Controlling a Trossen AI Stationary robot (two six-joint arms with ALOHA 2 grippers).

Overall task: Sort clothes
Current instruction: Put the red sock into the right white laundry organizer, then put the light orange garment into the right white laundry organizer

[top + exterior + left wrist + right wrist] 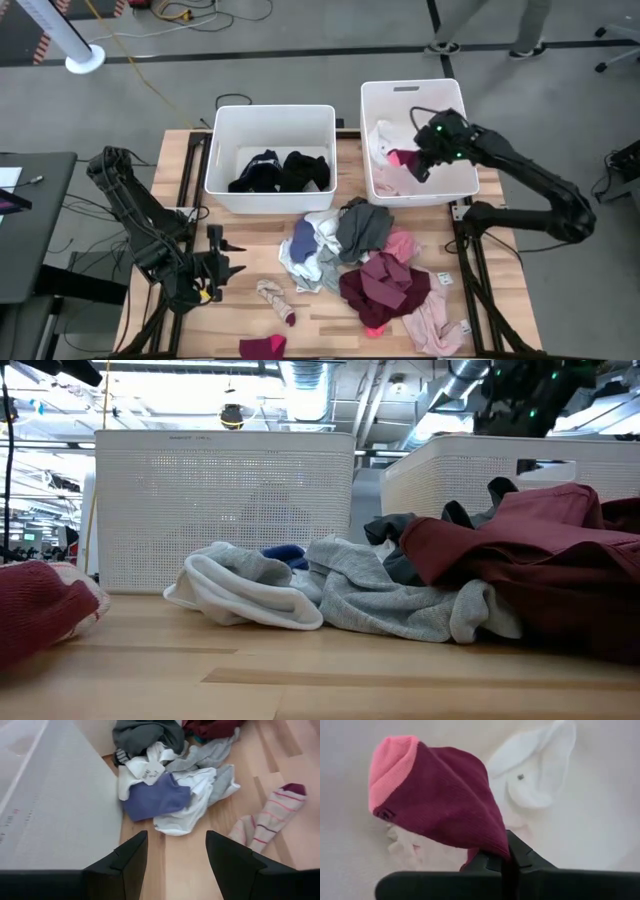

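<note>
Two bins [222, 150] side by side — clothes pile [365, 270] in front.

Illegible handwritten marks on a white garment tag [149, 771]; no readable text.

Maroon sock [445, 800] with a salmon-pink toe, pinched in the black right claw [507, 862], white garments [535, 775] beneath it in the white bin [470, 185]. Black clothes [280, 172] lie in the other white bin [222, 150]. On the pale wooden desk [330, 335]: a blue piece [155, 802], grey cloth [365, 228], maroon top [385, 285], a pink-striped sock [265, 822] with maroon toe.
</note>
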